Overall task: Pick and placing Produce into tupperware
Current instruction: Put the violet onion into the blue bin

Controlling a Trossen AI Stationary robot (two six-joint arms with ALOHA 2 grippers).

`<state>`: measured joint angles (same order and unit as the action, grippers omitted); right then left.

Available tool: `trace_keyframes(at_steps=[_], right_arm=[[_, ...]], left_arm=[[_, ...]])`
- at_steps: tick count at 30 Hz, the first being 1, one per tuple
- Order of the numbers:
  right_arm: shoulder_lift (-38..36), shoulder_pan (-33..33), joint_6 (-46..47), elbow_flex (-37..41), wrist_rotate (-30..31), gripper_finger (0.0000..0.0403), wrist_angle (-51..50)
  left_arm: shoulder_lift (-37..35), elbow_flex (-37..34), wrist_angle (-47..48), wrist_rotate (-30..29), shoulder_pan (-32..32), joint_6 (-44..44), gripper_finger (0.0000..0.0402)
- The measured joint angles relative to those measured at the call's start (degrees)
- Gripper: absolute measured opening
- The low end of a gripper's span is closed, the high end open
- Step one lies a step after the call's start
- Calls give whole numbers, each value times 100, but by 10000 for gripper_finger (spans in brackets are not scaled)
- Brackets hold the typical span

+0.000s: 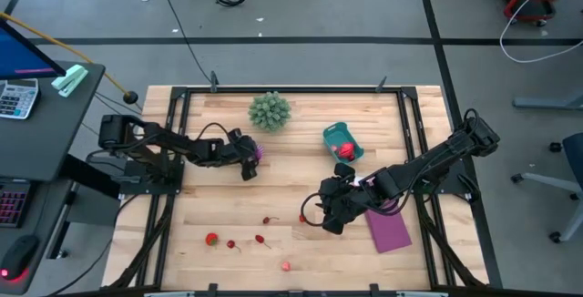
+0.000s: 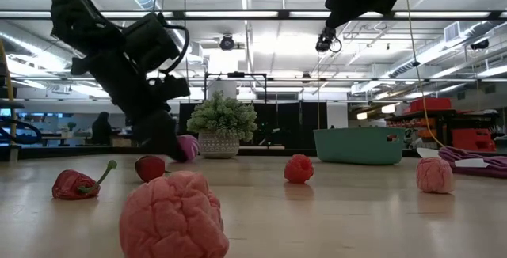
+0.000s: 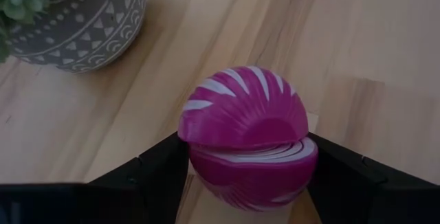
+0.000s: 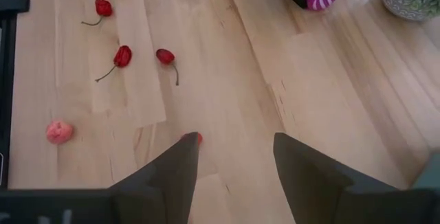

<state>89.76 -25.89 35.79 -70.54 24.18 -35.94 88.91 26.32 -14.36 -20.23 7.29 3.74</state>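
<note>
The purple-pink ball with white stripes point(image 3: 244, 124) sits between the fingers of my left gripper point(image 1: 248, 158), just in front of the spiky green plant in its patterned pot point(image 1: 270, 110). The teal tub point(image 1: 343, 142) stands right of the plant with a red piece inside. My right gripper point(image 4: 234, 157) hovers open over the table's middle, with a tiny red piece point(image 4: 199, 137) by one fingertip. Small red and pink pieces point(image 1: 261, 240) lie scattered toward the near edge. My left gripper pinches the striped ball at its widest part, one finger point(image 3: 161, 172) on each of two opposite sides point(image 3: 189, 138). The fingers come slanting down from the table's left. The ball rests on the table.
A flat purple sheet point(image 1: 389, 229) lies under the right arm. In the low view a large pink berry point(image 2: 174, 218), a red chili point(image 2: 75, 184), a strawberry point(image 2: 149, 168) and a raspberry point(image 2: 299, 168) lie near the table's near edge. Bare wood stretches between ball and tub point(image 2: 358, 145).
</note>
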Motion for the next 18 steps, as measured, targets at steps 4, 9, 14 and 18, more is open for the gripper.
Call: trace_keyframes(at_steps=[4, 9, 14, 18], right_arm=[[0, 0, 2, 0, -1, 199, 0], [0, 0, 2, 0, 0, 199, 0], [0, 0, 2, 0, -1, 199, 0], [0, 0, 4, 0, 25, 199, 0]], left_arm=[[19, -8, -189, 3, 2, -67, 262], [19, -8, -198, 3, 1, 18, 261], [13, -8, -200, 6, -22, 163, 254], [-18, -8, -300, 16, -147, 264, 259]])
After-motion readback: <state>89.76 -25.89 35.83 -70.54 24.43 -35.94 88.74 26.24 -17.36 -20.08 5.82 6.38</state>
